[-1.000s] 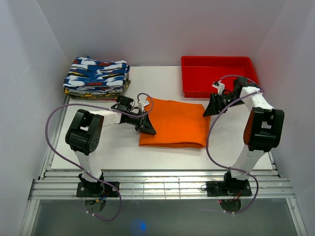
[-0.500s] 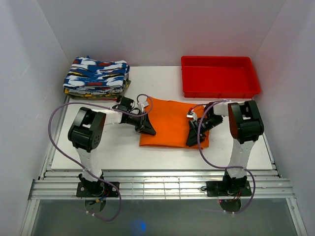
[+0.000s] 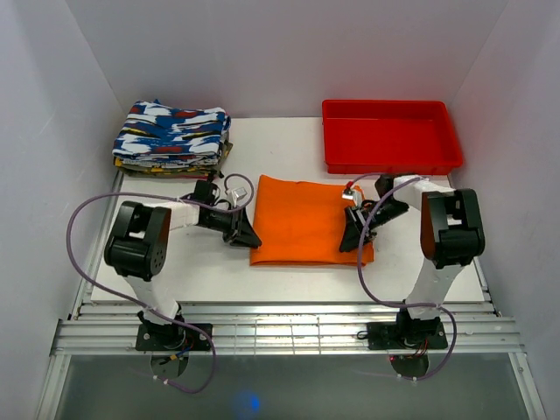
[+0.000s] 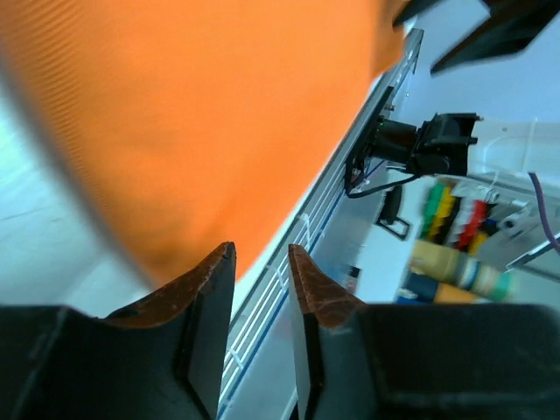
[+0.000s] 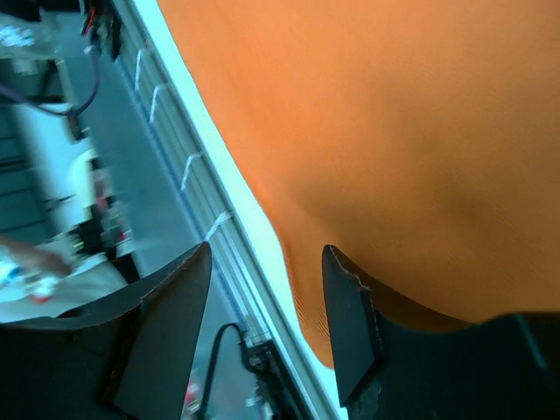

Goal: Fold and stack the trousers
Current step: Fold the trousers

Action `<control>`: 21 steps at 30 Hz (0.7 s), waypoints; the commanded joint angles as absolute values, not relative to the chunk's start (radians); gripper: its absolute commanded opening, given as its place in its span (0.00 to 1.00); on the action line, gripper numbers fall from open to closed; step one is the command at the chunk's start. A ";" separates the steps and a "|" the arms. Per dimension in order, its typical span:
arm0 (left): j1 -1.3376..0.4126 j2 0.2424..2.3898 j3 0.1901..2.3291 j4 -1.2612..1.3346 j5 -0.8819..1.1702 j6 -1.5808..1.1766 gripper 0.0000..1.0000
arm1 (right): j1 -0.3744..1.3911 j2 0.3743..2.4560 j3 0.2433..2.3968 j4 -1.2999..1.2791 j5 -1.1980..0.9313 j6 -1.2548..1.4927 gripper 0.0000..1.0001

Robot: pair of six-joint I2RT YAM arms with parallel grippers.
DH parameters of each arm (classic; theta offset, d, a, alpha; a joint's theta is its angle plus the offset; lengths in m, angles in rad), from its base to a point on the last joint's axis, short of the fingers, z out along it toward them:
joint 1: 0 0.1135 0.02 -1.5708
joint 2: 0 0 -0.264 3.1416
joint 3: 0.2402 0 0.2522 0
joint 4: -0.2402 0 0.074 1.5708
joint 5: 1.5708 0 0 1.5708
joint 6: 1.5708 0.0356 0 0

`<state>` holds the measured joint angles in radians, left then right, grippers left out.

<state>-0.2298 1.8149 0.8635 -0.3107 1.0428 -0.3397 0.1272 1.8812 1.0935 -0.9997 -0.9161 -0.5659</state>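
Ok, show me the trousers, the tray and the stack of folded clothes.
trousers (image 3: 302, 219): top view, middle of the cloth.
tray (image 3: 389, 131): top view, bare floor.
folded clothes (image 3: 171, 131): top view, top piece.

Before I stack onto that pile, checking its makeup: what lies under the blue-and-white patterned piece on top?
Beneath the patterned top piece, only front edges of more folded clothes show, striped yellow and dark. The rest is covered, so their number is unclear.

No text, label, brand, number or sign can be read anywhere.
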 commanded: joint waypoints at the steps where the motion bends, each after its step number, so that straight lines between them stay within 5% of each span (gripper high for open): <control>1: -0.239 1.632 0.952 -0.334 1.058 -0.245 0.42 | 0.095 1.767 1.253 -0.986 -0.854 -0.601 0.60; 9: -0.253 1.865 1.262 -0.143 0.962 -0.385 0.49 | 0.057 2.000 1.540 -0.925 -0.879 -0.468 0.63; 21: -0.236 2.266 1.476 0.006 0.830 -0.440 0.51 | 0.028 2.184 1.614 -0.729 -0.713 -0.387 0.59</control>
